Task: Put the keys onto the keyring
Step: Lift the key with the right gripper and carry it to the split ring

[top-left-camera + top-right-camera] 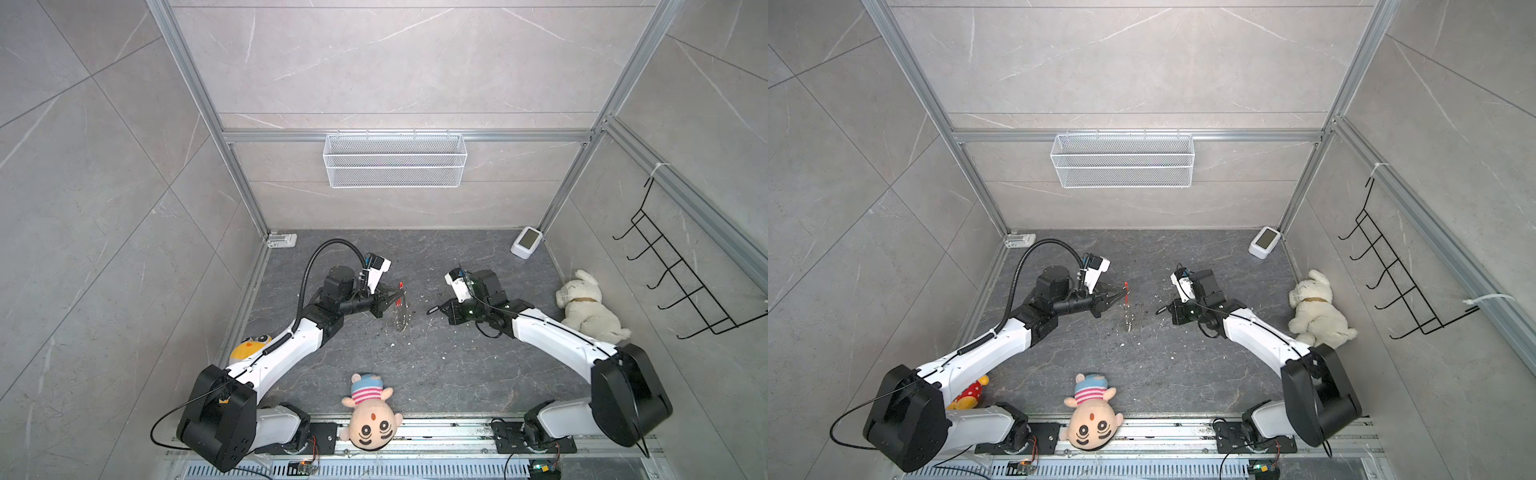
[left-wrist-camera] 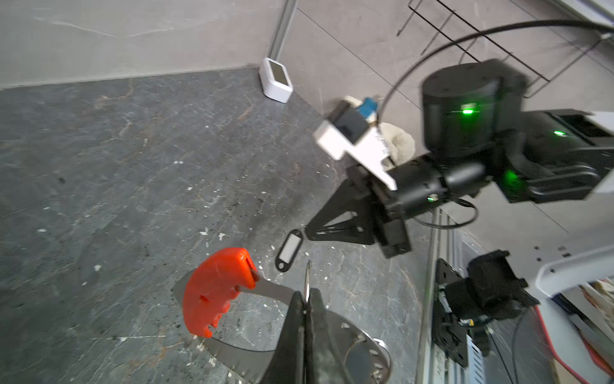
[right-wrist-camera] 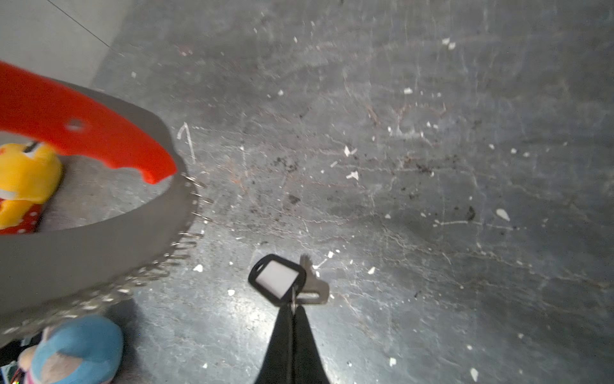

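My left gripper [image 1: 398, 296] [image 2: 307, 297] is shut on the metal band of the keyring [image 1: 401, 318] [image 2: 232, 352]. It holds the large loop upright above the floor, with the red plastic segment [image 2: 214, 292] uppermost and small silver rings [image 3: 186, 246] along the lower rim. My right gripper [image 1: 441, 310] [image 3: 292, 307] is shut on the keys [image 1: 432, 310] [image 3: 277, 278], a black tag with a white label and a dull metal blade [image 3: 314, 287]. The keys hang just to the right of the keyring in both top views, apart from it.
A doll plush [image 1: 370, 415] lies at the front edge, a yellow plush [image 1: 249, 345] under the left arm, a white dog plush [image 1: 590, 307] by the right wall. A white device [image 1: 527, 242] sits in the back right corner. A wire basket [image 1: 395, 160] and black hook rack [image 1: 681, 270] hang on the walls.
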`<state>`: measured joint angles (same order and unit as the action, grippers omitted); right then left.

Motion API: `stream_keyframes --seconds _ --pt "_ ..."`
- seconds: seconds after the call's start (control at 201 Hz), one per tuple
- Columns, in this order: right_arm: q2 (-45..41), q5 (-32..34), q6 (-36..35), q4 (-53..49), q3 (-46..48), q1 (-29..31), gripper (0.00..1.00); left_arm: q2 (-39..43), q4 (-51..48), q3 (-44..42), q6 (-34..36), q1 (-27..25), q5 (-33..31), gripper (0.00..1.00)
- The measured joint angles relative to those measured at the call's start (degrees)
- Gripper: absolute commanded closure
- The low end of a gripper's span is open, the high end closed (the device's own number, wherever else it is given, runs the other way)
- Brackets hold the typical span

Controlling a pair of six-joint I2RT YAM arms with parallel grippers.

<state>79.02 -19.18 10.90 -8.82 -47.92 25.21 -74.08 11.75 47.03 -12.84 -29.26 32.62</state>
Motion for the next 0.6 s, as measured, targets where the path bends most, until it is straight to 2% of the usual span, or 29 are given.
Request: stream_keyframes --seconds 0.274,0.443,0.603 --pt "-3.0 -2.8 3.4 -3.6 -4.8 0.0 1.0 0.0 2.9 -2.1 4.3 0.0 -10.4 1.0" --pt "-7.8 -12.1 4.2 -3.2 -4.8 0.0 1.0 1.2 3.0 -3.1 3.7 0.0 -12.5 1.0" --pt "-10.1 -21.1 4.3 -3.3 -4.0 0.0 1.0 8.1 4.3 -8.0 3.0 -0.1 -14.1 1.0"
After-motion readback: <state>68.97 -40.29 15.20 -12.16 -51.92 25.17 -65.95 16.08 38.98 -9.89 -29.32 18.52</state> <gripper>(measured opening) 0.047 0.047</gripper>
